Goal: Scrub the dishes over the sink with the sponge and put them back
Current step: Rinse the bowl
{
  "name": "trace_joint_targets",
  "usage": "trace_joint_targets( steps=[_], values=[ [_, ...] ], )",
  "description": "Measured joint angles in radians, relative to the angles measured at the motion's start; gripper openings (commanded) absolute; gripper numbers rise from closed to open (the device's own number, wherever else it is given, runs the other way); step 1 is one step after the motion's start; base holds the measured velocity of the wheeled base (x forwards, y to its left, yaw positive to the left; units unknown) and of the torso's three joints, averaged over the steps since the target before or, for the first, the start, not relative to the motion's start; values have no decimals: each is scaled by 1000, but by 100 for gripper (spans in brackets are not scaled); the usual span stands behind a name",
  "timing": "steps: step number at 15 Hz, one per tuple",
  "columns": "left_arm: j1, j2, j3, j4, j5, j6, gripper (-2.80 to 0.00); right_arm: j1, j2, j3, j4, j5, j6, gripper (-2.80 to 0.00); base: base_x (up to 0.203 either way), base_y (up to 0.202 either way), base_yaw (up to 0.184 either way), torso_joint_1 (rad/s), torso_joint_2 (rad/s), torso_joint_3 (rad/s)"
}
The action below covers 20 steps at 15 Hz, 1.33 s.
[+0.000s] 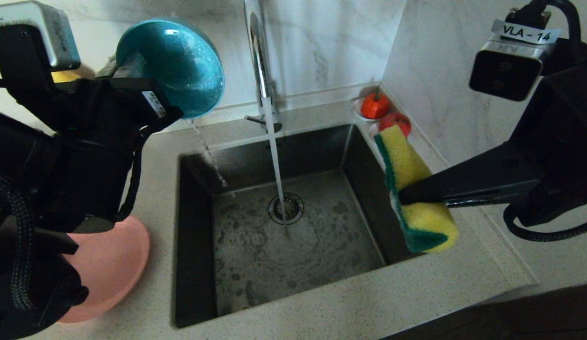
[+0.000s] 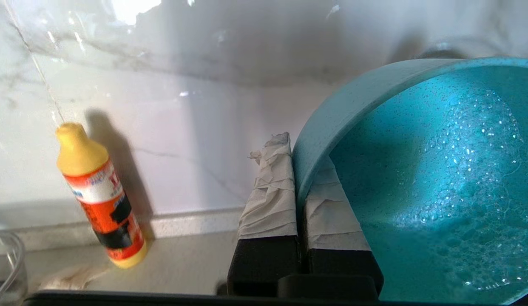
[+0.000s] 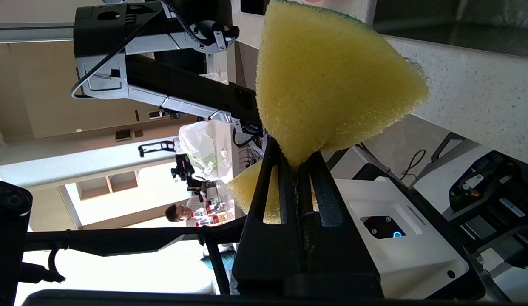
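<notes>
My left gripper [image 1: 125,66] is raised over the counter left of the sink [image 1: 199,245], shut on the rim of the teal bowl [image 1: 175,66]. The bowl is tipped on edge and a thin trickle falls from it toward the basin's back left corner. In the left wrist view the taped fingers [image 2: 268,191] pinch the rim, with suds inside the bowl [image 2: 438,170]. The pink plate [image 1: 109,269] lies on the counter below that arm. My right gripper [image 1: 404,196] is shut on the yellow and green sponge [image 1: 411,184] above the sink's right rim. The sponge [image 3: 327,80] bulges beyond the fingers.
The chrome tap [image 1: 258,56] runs a stream onto the drain strainer [image 1: 286,208]. Small saucers with red fruit [image 1: 375,106] sit at the back right corner. A yellow and orange bottle [image 2: 98,195] stands against the marble wall, beside a clear container's edge [image 2: 4,263].
</notes>
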Motion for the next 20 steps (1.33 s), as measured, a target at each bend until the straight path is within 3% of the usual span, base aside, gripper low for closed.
trace_joint_targets(
  steps=[8,14,20],
  values=[
    [9,-18,-59,0,-30,22,-280,-5,-1,-1,-1,0,-1,-280,0,0,0,0,0,0],
    [15,-14,-21,15,-2,2,-280,-5,-2,1,6,0,0,-280,0,0,0,0,0,0],
    [24,-28,48,324,88,-111,-280,-8,-35,18,39,0,0,-280,0,0,0,0,0,0]
  ],
)
